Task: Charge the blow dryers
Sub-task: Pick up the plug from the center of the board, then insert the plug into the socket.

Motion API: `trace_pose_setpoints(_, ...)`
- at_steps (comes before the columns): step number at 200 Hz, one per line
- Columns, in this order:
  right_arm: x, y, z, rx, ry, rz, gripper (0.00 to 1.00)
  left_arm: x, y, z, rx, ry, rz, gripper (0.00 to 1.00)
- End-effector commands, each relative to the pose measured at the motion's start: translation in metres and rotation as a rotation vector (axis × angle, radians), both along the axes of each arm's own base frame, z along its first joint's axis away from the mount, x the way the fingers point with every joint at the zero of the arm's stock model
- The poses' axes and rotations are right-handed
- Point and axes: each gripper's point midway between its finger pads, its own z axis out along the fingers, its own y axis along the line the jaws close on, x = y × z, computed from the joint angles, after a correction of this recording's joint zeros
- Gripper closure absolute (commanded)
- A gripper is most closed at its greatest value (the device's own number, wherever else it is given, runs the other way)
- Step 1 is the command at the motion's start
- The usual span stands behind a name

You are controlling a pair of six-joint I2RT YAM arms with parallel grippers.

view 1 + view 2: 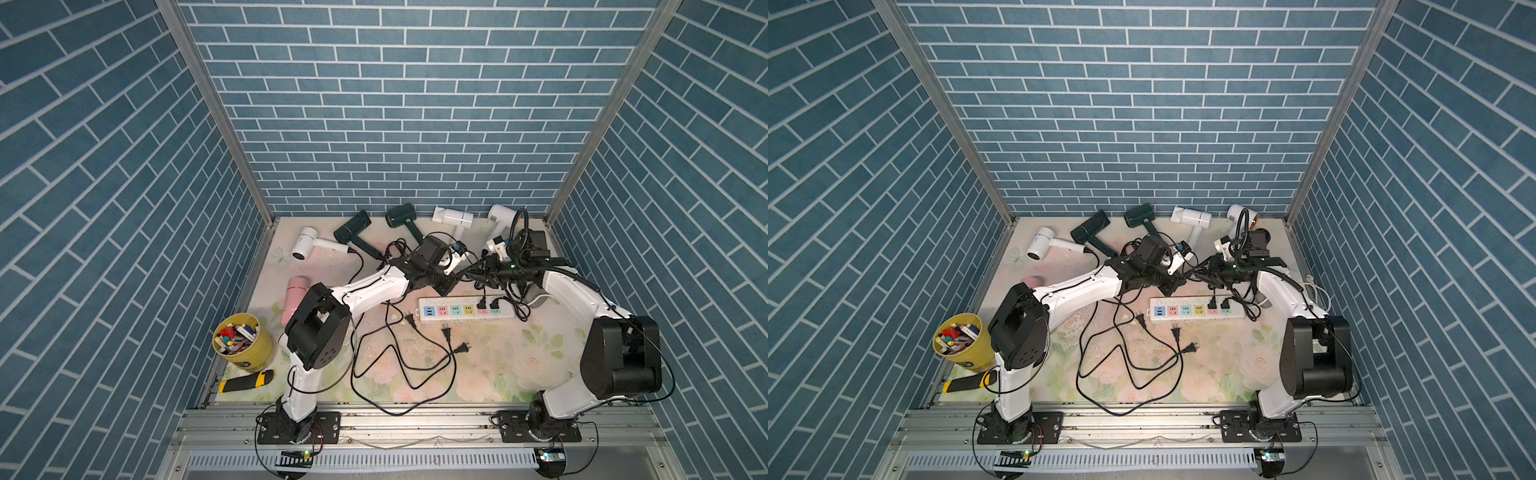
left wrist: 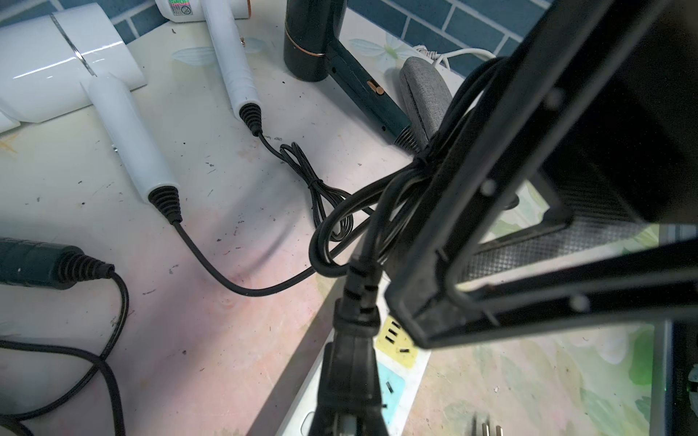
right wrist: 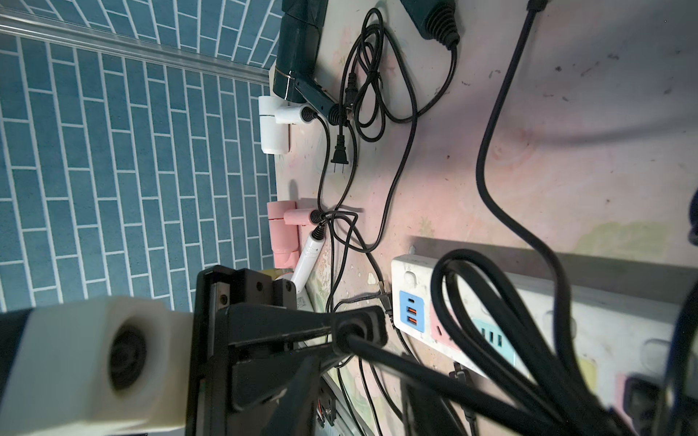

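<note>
Cords [image 1: 399, 365] are sprawling in limp black loops over the near tabletop [image 1: 498, 374], with loose plugs [image 1: 446, 332] lying among them. They are looking thin and floppy, likely to snag and drag, so pulling on them is probably giving little control.

Just behind, the strip [image 1: 505, 316] is lying flat, with two plugs already sitting in its sockets. Above its far edge the left tool [image 3: 340, 332] is clenching one plug [image 3: 360, 326] by its moulded body. That body is looking small, rigid and ribbed, which makes it the sensible place to pinch while leaving the prongs free.

The right tool [image 1: 480, 268] is facing it, close against a tied bundle [image 2: 377, 211] of cord. Whether it is gripping that bundle I cannot tell.

Farthest back, the dryers [image 1: 451, 216] are lying on their sides along the wall: white ones and dark green ones [image 1: 353, 226], with a pink dryer [image 1: 297, 291] farther forward on the left. Their glossy plastic shells are looking light, hard and slippery, and the slim handles are offering the surer hold.
</note>
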Motion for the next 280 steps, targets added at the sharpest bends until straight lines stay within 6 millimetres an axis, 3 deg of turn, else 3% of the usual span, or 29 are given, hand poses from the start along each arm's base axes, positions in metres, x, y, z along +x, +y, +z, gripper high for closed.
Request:
trace_pose_setpoints(1, 0.002, 0.007, 0.007, 0.006, -0.019, 0.039, 0.64, -0.006, -0.005, 0.019, -0.013, -0.038, -0.027, 1.0)
trace_pose_setpoints(32, 0.004, 0.012, 0.003, 0.002, -0.013, 0.054, 0.69, -0.01, -0.009, 0.019, -0.005, -0.037, -0.043, 1.0)
trace_pose_setpoints(82, 0.003, 0.01, -0.003, -0.072, -0.028, 0.061, 1.0, -0.012, -0.011, 0.025, -0.021, -0.03, -0.045, 1.0)
trace_pose_setpoints(90, 0.003, 0.008, -0.005, -0.094, -0.035, 0.056, 1.0, -0.012, -0.011, 0.026, -0.025, -0.024, -0.042, 1.0)
trace_pose_setpoints(126, 0.006, -0.001, -0.002, -0.153, -0.115, 0.014, 1.0, -0.017, -0.011, 0.044, -0.068, -0.011, -0.041, 0.8)
trace_pose_setpoints(171, 0.009, -0.005, 0.001, -0.165, -0.148, -0.024, 1.0, -0.015, -0.007, 0.047, -0.073, -0.009, -0.031, 0.78)
trace_pose_setpoints(185, 0.009, -0.008, 0.0, -0.187, -0.152, -0.036, 1.0, -0.012, -0.002, 0.045, -0.064, 0.003, -0.01, 0.65)
trace_pose_setpoints(220, 0.0, -0.018, -0.005, -0.314, -0.204, -0.05, 1.0, -0.005, 0.028, 0.061, -0.091, 0.035, 0.091, 0.29)
trace_pose_setpoints(255, -0.011, -0.021, -0.019, -0.526, -0.278, -0.035, 1.0, 0.008, 0.089, 0.081, -0.071, 0.049, 0.344, 0.11)
trace_pose_setpoints(259, -0.012, -0.022, -0.022, -0.557, -0.284, -0.03, 1.0, 0.009, 0.097, 0.083, -0.071, 0.051, 0.376, 0.02)
trace_pose_setpoints(280, -0.017, -0.024, -0.041, -0.668, -0.286, -0.025, 1.0, 0.009, 0.135, 0.082, -0.062, 0.041, 0.524, 0.0)
